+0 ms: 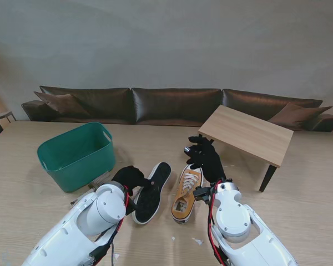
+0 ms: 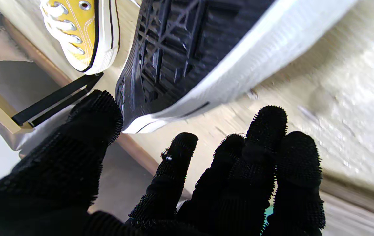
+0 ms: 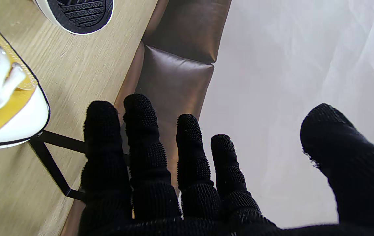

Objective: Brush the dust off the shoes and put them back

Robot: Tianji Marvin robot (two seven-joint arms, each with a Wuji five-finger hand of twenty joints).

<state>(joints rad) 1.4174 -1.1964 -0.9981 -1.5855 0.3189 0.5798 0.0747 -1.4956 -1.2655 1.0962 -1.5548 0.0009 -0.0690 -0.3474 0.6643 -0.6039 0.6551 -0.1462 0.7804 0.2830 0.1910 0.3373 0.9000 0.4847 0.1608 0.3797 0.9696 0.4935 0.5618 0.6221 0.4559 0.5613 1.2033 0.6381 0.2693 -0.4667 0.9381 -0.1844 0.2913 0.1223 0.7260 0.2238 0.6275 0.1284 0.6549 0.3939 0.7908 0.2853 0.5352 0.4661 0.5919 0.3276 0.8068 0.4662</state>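
Observation:
Two yellow canvas shoes lie mid-table. One shoe [image 1: 152,192] lies tipped over, black sole [image 2: 187,49] up, white rim showing. The other shoe [image 1: 187,193] stands upright with white laces; its toe shows in both wrist views [image 2: 82,36] [image 3: 6,111]. My left hand [image 1: 130,178], in a black bristly glove, rests at the left side of the overturned shoe with fingers [image 2: 262,164] apart, holding nothing. My right hand [image 1: 205,156] hovers past the upright shoe's toe, fingers [image 3: 141,154] spread, holding nothing.
A green plastic basket [image 1: 61,160] stands at the left of the table. A small wooden side table [image 1: 250,136] with black legs sits at the right rear. A brown leather sofa [image 1: 172,104] runs along the far edge. Small white scraps [image 1: 197,241] lie near me.

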